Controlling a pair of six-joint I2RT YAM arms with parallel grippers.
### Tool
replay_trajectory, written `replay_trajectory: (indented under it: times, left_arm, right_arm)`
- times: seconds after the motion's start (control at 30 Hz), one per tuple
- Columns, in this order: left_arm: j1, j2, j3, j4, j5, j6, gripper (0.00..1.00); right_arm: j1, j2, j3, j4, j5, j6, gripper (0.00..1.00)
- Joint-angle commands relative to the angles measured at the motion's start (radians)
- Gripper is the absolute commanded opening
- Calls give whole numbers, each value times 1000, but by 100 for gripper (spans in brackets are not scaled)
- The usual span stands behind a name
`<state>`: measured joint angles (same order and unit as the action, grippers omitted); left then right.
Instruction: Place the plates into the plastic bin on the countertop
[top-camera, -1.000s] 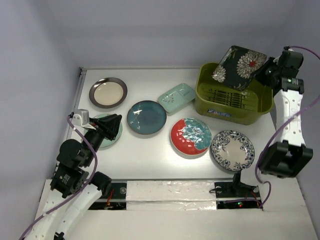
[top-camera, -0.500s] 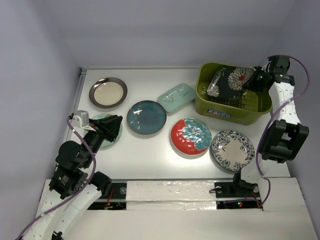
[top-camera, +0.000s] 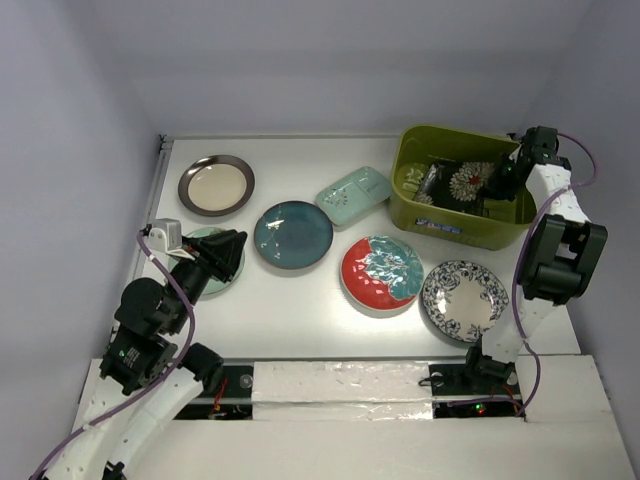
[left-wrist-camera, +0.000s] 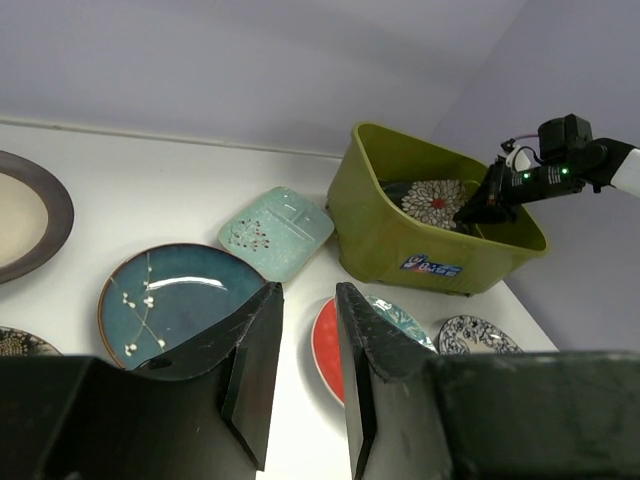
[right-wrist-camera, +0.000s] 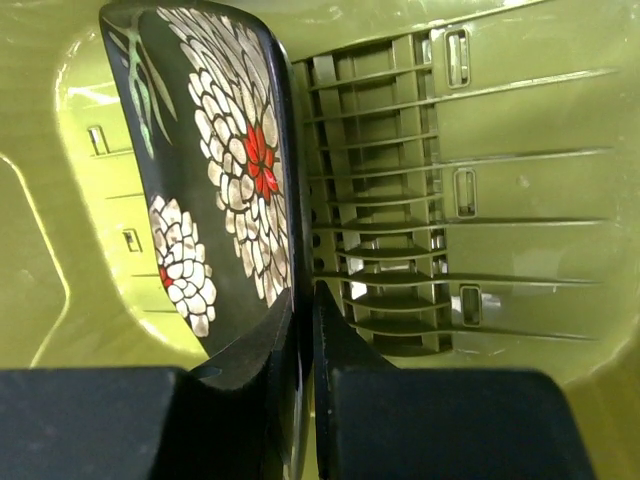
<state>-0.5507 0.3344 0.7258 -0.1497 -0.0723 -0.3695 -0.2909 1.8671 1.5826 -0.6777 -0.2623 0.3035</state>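
The left arm (top-camera: 131, 437) and right arm (top-camera: 553, 196) are white shells with black joints. Purple cables (top-camera: 588, 163) trail behind the matte black jaws.

Inside the plastic bin (top-camera: 440, 225), my right gripper (top-camera: 503, 180) is at its right side and the black floral plate (top-camera: 462, 183) in its middle; I see slotted floor at its left.

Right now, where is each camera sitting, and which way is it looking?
Top external: high behind the robot, looking down on the white countertop; left arm and right arm show.
Left wrist: on the left arm, facing the olive-green plastic bin; open left gripper shows.
Right wrist: inside the bin, facing its slotted floor; right gripper pinches the black square floral plate.
Shared: all see that plate.
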Motion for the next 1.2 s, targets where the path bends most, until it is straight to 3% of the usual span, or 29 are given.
replay_trajectory:
  times: [0.0, 0.27, 0.43, 0.57, 0.67, 0.73, 0.8, 0.83, 0.9, 1.03, 1.17]
  left_arm:
    - [-8, 14, 6, 27, -1, -3, 26]
    - [-8, 8, 9, 19, -9, -3, 26]
    - [-8, 9, 11, 18, -12, -3, 26]
    - [-8, 12, 11, 18, -15, -3, 26]
    - [-8, 14, 12, 16, -20, -2, 26]
    - [-8, 14, 12, 16, -23, -3, 26]
    - [-8, 15, 12, 16, -30, -3, 26]
    - [-8, 17, 12, 15, -32, -3, 25]
    - [-8, 21, 12, 13, -44, -5, 23]
    - [-8, 37, 14, 6, -55, -17, 13]
    - [-8, 41, 15, 6, -57, -16, 8]
  right_arm:
    - [-2, -32, 1, 115, 58, 0, 0]
    - [-2, -60, -88, 184, 190, 42, 49]
    - [-2, -132, -114, 236, 212, 77, 57]
    - [19, -291, -159, 323, 207, 111, 71]
    - [88, -417, -165, 346, 231, 118, 74]
    - [148, -509, -179, 365, 256, 124, 71]
    - [272, -566, -234, 407, 282, 131, 52]
    - [318, -607, -257, 421, 284, 150, 26]
    - [468, -638, -344, 470, 272, 177, 2]
    - [735, -622, -469, 613, 313, 279, 0]
    - [942, -478, -498, 716, 402, 350, 1]
